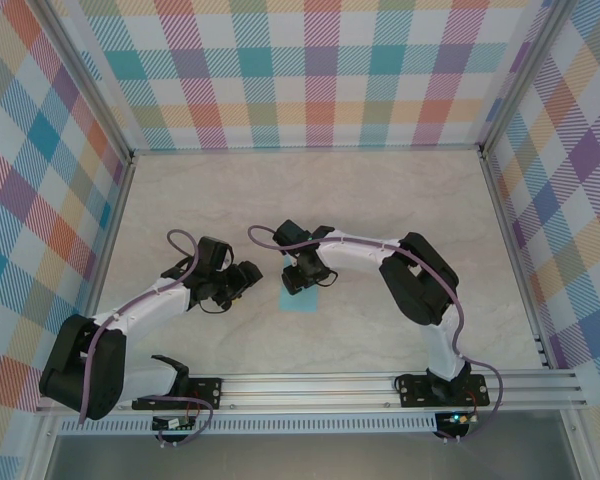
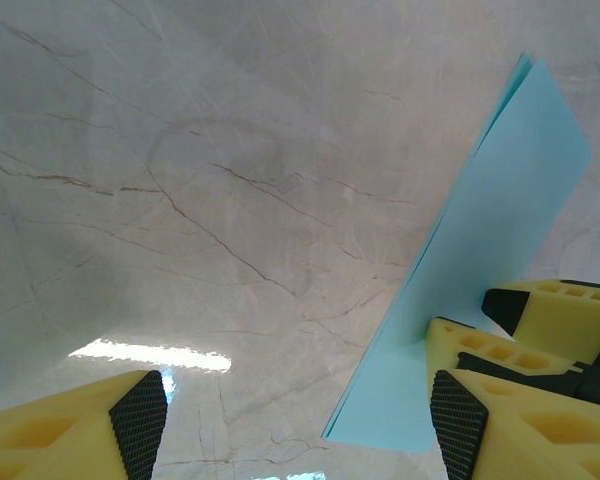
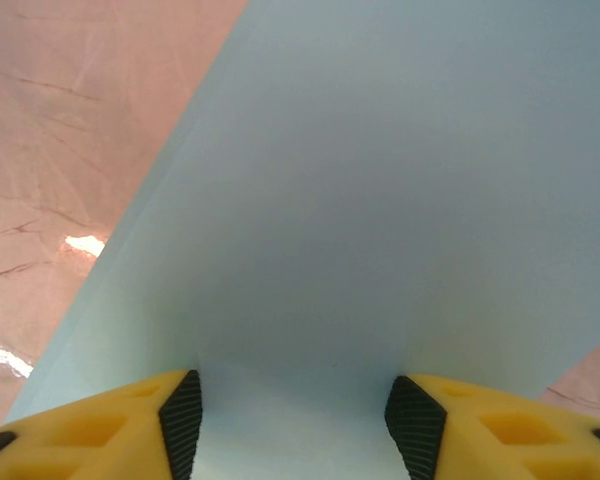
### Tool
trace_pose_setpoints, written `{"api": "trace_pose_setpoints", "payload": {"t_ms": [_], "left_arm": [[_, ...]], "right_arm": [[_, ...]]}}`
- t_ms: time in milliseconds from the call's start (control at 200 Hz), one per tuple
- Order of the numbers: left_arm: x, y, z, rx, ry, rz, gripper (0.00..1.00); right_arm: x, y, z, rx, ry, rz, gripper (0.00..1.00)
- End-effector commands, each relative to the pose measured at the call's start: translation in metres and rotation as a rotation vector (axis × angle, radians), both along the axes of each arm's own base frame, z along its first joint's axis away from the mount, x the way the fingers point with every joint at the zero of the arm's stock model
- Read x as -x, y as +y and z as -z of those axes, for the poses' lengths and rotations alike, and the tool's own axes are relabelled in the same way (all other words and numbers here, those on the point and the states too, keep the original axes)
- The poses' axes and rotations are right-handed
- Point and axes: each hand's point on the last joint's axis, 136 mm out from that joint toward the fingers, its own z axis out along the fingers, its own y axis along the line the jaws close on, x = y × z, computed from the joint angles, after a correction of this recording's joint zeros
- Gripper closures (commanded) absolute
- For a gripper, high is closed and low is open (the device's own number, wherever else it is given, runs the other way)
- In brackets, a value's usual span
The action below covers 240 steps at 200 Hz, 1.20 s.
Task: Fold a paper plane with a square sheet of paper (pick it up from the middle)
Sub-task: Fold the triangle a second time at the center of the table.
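On the table [image 2: 180, 180], the left end effector [image 2: 298, 415] gaped wide, empty, beside the square sheet of paper [image 2: 490, 230]. The right end effector [image 3: 292, 410] stood half-spread over it

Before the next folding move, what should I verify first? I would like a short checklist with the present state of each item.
1. Left gripper open: ok, jaws wide apart.
2. Right gripper placed over the paper, which lies between its pads: ok.
3. Right gripper closed on the paper: not ok, pads stand apart.
4. Paper lying flat on the table: cannot tell; its far edge shows two layers.
5. Left gripper free of the paper: cannot tell; one paper corner sits close to a finger.
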Motion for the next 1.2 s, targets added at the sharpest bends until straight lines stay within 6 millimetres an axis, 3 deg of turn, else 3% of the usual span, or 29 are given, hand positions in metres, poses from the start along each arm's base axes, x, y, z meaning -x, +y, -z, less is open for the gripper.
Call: {"api": "trace_pose_setpoints", "payload": {"t_ms": [0, 260, 665, 820, 970, 1195], "left_arm": [[-0.003, -0.005, -0.005, -0.002, -0.008, 0.013, 0.27], [-0.003, -0.006, -0.004, -0.004, -0.005, 0.016, 0.27], [-0.002, -0.007, -0.004, 0.002, -0.005, 0.024, 0.27], [-0.002, -0.010, -0.005, 0.009, -0.006, 0.031, 0.27], [-0.003, -0.019, -0.009, 0.044, -0.023, 0.062, 0.27], [-0.004, -0.049, -0.017, 0.133, -0.065, 0.158, 0.31]], "right_arm": [[0.020, -0.043, 0.065, 0.172, 0.116, 0.024, 0.47], [0.016, -0.050, 0.069, 0.214, 0.093, 0.030, 0.53], [0.015, -0.053, 0.074, 0.228, 0.092, 0.044, 0.69], [0.017, -0.050, 0.073, 0.178, 0.122, 0.061, 0.70], [0.021, -0.040, 0.066, 0.042, 0.198, 0.086, 0.68], [0.021, -0.039, 0.062, -0.056, 0.262, 0.125, 0.69]]}}
